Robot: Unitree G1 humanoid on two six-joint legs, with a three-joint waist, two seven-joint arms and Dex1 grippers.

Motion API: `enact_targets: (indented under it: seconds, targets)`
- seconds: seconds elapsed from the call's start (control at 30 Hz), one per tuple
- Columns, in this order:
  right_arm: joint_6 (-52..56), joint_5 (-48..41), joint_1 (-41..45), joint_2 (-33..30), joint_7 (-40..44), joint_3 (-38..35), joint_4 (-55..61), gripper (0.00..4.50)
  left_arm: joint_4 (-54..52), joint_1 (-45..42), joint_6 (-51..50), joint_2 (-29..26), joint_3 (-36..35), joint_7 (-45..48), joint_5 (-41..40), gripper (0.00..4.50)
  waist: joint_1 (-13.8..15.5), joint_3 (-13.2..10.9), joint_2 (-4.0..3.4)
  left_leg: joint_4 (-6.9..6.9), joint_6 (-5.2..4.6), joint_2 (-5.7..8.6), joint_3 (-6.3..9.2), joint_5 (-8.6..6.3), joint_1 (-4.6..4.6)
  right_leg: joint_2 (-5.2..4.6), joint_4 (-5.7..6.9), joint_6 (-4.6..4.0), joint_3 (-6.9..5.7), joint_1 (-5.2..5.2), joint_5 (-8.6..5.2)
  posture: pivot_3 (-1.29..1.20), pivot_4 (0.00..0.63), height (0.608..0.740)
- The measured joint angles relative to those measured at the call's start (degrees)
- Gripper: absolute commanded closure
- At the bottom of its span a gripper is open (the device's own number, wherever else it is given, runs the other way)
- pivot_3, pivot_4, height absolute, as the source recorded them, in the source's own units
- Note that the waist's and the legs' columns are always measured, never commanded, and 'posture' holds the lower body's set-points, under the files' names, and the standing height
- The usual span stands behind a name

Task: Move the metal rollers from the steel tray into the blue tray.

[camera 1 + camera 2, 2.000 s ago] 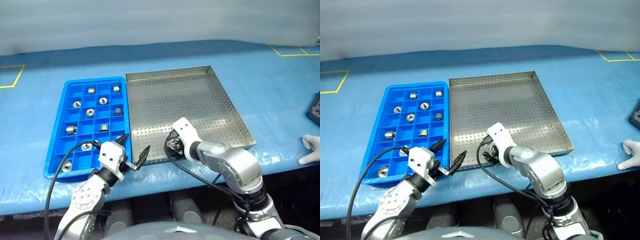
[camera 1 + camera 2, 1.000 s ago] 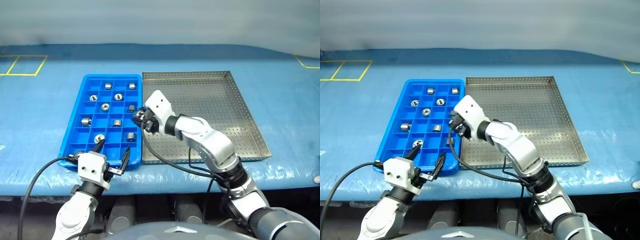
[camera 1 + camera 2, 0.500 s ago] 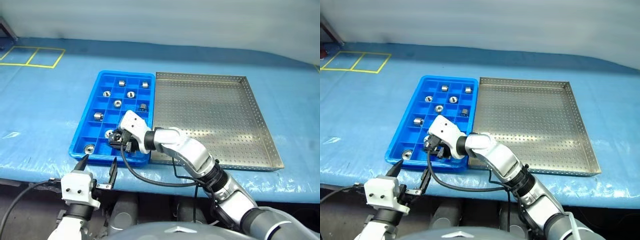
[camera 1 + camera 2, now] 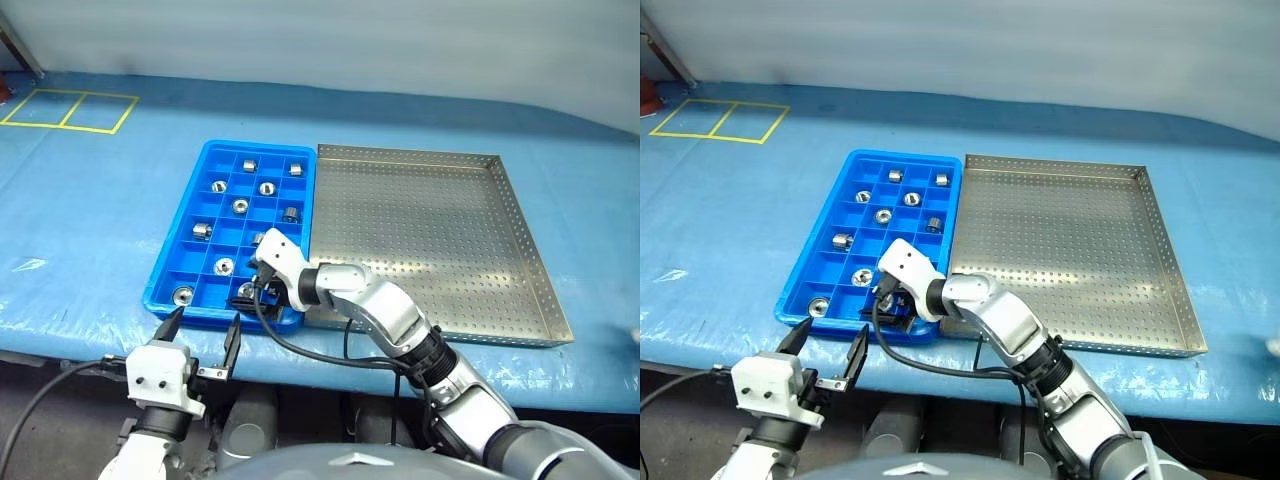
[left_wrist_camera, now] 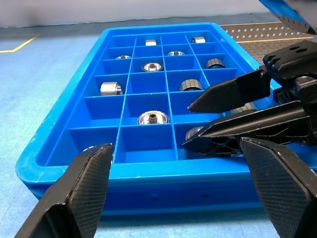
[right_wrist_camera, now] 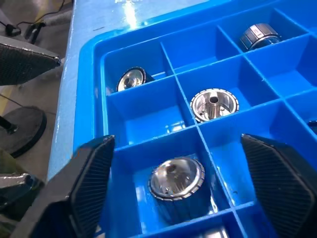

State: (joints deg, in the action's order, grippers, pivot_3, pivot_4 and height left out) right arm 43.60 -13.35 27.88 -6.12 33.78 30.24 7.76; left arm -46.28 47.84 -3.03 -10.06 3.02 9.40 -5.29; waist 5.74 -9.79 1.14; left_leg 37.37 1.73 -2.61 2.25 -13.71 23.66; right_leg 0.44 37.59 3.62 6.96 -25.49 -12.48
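My left gripper [image 4: 203, 336] hangs spread and empty just short of the near rim of the blue tray [image 4: 171, 271]; I judge it parked clear of the work. My right gripper [image 6: 173, 218] stands spread over a near compartment, a metal roller [image 6: 176, 180] lying free between its fingers, so I judge the drop complete. Beyond it, more metal rollers [image 4: 240, 205] sit one per compartment. Right of that gripper, the steel tray [image 4: 440, 240] touches the blue tray and holds none. Both trays rest on a blue table cover [image 4: 90, 210] with yellow floor-style markings [image 4: 68, 110] farthest off.
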Motion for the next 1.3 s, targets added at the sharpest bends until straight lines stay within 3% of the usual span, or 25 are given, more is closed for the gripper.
enact_targets:
  seconds: [0.27, 0.4, 0.8, 1.3]
  targets:
    - [-2.51, -2.58, -3.53, -1.69, -1.54, -10.69, 7.39, 0.02, -0.02, -4.29, -2.66, -3.61, -10.07, 1.92, -3.89, 0.00, -0.84, -0.01, -0.02, -0.07, 0.00, -0.03, -0.02, 0.00, -0.01, 0.04, 0.03, -0.01, -0.02, 0.00, 0.00, 0.23, 0.150, 0.740]
    - [-4.79, -1.52, -6.86, -4.60, -2.98, -12.35, 8.84, 0.02, -0.11, -9.24, -5.54, -5.85, -13.81, 2.96, -6.08, 0.00, -1.54, 0.01, 0.00, -0.06, 0.01, -0.02, -0.08, 0.00, -0.01, 0.01, 0.03, 0.00, 0.01, 0.02, 0.00, 0.18, 0.150, 0.740]
    - [-5.43, -0.25, -12.65, -8.68, -7.45, -16.11, 12.30, 0.02, -0.05, -15.69, -11.82, -7.90, -14.53, 5.44, -7.81, 0.00, -6.13, 0.02, 0.03, -0.03, 0.00, -0.04, -0.09, 0.01, -0.14, 0.05, 0.23, -0.01, 0.04, 0.11, 0.02, 0.13, 0.150, 0.740]
    - [-4.11, -0.30, -12.65, -8.72, -7.85, -16.05, 12.52, 0.02, -0.24, -14.77, -12.55, -7.27, -14.60, 6.16, -8.65, 0.00, -6.32, 0.03, 0.05, 0.10, 0.00, -0.03, -0.03, 0.02, -0.15, 0.06, 0.31, 0.00, 0.03, 0.18, 0.03, 0.14, 0.150, 0.740]
